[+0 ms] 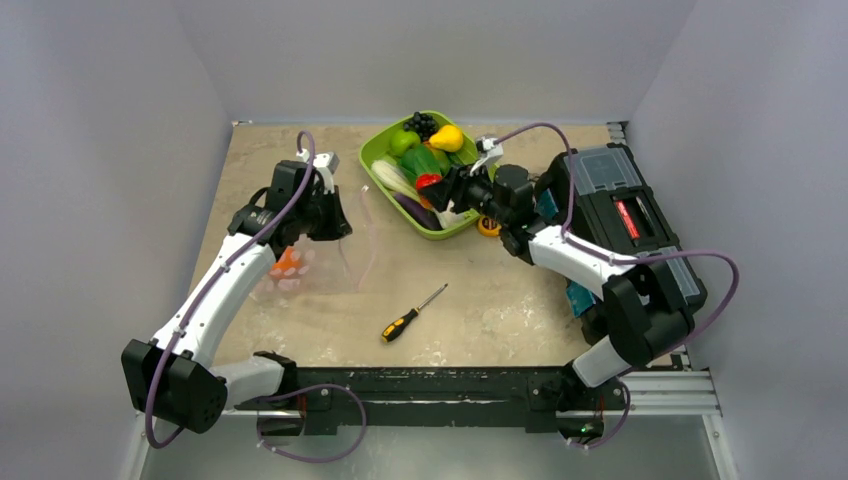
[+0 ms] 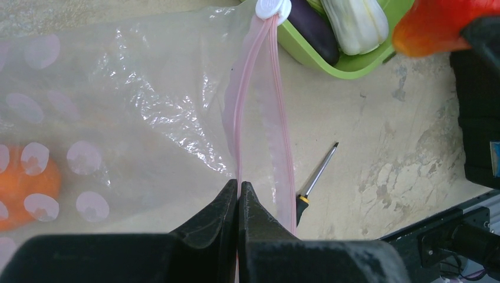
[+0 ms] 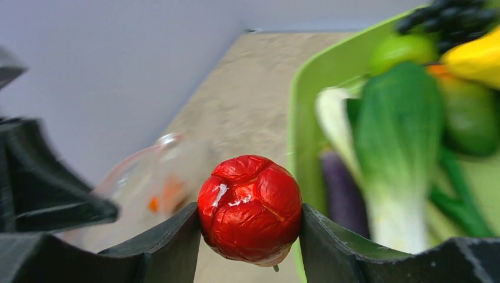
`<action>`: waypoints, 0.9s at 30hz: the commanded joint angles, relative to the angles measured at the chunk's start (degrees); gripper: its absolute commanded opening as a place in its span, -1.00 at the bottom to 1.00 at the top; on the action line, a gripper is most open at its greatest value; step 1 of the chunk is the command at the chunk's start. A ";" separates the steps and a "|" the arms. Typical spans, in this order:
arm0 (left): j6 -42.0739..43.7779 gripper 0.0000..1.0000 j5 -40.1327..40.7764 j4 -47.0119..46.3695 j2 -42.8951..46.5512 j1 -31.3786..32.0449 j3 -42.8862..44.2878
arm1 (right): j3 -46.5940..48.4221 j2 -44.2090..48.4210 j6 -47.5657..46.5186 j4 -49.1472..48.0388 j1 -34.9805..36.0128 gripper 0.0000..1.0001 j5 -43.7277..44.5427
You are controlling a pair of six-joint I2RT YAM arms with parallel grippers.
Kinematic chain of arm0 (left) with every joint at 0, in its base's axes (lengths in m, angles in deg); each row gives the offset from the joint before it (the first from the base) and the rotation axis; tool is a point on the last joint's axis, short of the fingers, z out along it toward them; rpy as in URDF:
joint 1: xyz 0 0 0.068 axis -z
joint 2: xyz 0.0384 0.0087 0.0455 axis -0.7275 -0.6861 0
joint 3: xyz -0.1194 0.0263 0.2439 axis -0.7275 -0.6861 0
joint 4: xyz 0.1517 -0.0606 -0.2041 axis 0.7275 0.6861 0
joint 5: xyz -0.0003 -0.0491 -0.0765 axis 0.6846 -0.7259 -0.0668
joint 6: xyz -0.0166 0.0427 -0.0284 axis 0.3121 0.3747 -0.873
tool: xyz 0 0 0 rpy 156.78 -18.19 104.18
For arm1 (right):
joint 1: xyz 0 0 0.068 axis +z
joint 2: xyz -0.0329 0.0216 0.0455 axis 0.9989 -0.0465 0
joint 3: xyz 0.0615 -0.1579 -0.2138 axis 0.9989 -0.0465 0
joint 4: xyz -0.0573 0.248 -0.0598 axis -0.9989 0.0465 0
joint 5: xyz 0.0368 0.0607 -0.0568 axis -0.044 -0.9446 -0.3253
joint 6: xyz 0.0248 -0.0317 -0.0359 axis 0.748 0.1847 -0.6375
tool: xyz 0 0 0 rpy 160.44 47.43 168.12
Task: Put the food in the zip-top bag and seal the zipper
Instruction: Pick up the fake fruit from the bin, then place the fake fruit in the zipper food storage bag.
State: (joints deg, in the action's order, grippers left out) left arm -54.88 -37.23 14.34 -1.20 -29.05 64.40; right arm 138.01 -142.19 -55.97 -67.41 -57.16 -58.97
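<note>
Only wrist views: right gripper (image 3: 249, 213) clamps red food (image 3: 249, 203), left gripper (image 2: 238, 190) seemingly pinches zipper (image 2: 242, 88).

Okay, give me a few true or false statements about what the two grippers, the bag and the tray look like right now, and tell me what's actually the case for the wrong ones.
1. The right gripper grips a red toy food between its fingers. True.
2. The left gripper hangs open, touching nothing. False: it is shut on the zipper of the zip-top bag.
3. The bag is empty. False: an orange food piece lies inside it.
4. The screwdriver lies on the table, outside the lime-green tray. True.
5. The tray is empty. False: it holds a dark purple toy vegetable among other food.
</note>
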 commanded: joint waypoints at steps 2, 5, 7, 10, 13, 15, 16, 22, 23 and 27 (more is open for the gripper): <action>0.99 -1.00 0.79 -0.58 0.11 -0.47 2.24 | -4.99 -1.17 15.66 -27.38 3.04 -1.00 -21.80; 0.99 -1.00 0.84 -0.61 -0.07 -0.51 2.17 | -6.92 -0.90 16.37 -33.16 5.43 -1.00 -23.70; 1.00 -1.00 0.80 -0.48 -0.05 -0.51 2.17 | -6.60 -0.50 14.39 -32.76 7.15 -1.00 -23.98; 0.99 -1.00 0.80 -0.41 0.11 -0.54 2.28 | -4.12 -1.45 10.15 -28.45 10.92 -1.00 -24.41; 0.99 -1.00 0.60 -0.41 0.34 -0.52 2.34 | -3.88 -3.51 10.77 -29.71 13.92 -1.00 -23.05; 0.99 -1.00 0.70 -0.39 0.49 -0.49 2.30 | -4.31 -4.84 11.98 -32.01 14.73 -1.00 -22.01; 1.02 -1.00 0.76 -0.39 0.56 -0.57 2.27 | -4.21 -5.80 12.77 -32.71 14.81 -1.00 -22.02; 0.99 -1.00 0.64 -0.44 1.00 -0.51 2.27 | -1.84 -10.51 14.93 -32.49 14.98 -0.71 -22.79; 0.99 -1.00 0.63 -0.43 1.05 -0.51 2.33 | -1.60 -10.98 15.19 -32.11 15.13 -0.65 -22.25; 0.99 -1.00 0.41 -0.44 1.41 -0.50 2.27 | -0.70 -12.83 15.46 -29.73 15.24 -0.39 -20.69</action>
State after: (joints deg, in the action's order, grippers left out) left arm -54.88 -36.72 14.62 -1.28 -29.05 64.48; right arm 134.07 -154.78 -41.55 -96.68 -42.08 -80.56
